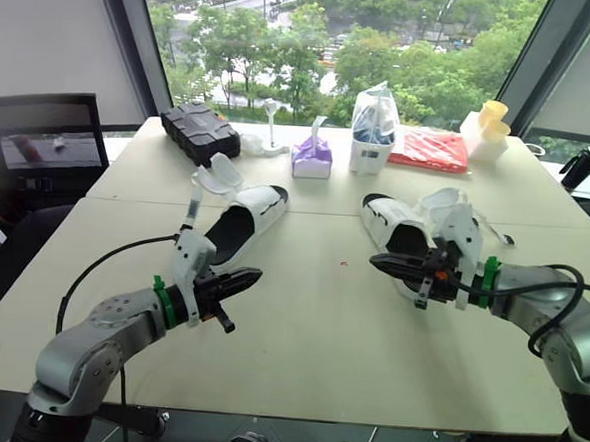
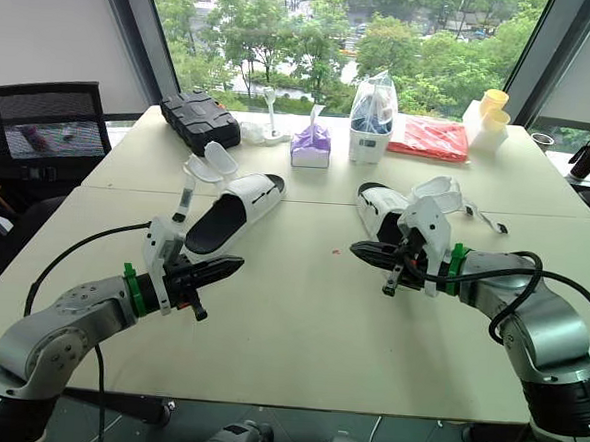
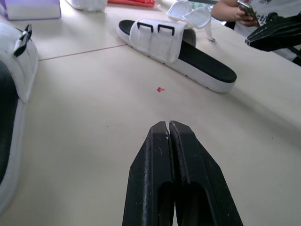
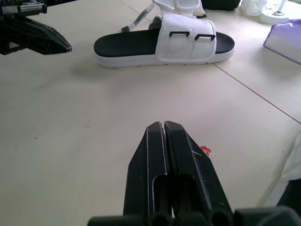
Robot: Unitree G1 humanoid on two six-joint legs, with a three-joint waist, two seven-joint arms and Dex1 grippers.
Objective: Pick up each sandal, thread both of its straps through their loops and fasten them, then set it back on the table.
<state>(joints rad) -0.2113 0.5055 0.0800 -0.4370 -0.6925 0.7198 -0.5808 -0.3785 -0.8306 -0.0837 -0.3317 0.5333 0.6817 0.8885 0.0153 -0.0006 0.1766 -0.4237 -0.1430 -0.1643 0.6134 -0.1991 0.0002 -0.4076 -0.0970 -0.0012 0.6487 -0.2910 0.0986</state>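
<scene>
Left sandal (image 1: pixel 250 214) and right sandal (image 1: pixel 387 225) lie unheld while left claw (image 1: pixel 253 277) and right claw (image 1: pixel 378 260) hover closed, facing inward.

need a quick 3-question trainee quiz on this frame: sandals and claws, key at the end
1. True or false: the left claw grips a sandal strap.
2. The straps of the left sandal are: A) threaded and fastened; B) loose, not threaded; C) tucked under the sole.
3. Fill in: the right claw is ___ (open or shut).
Key: 1 false, it holds nothing; 2 B; 3 shut.
</scene>
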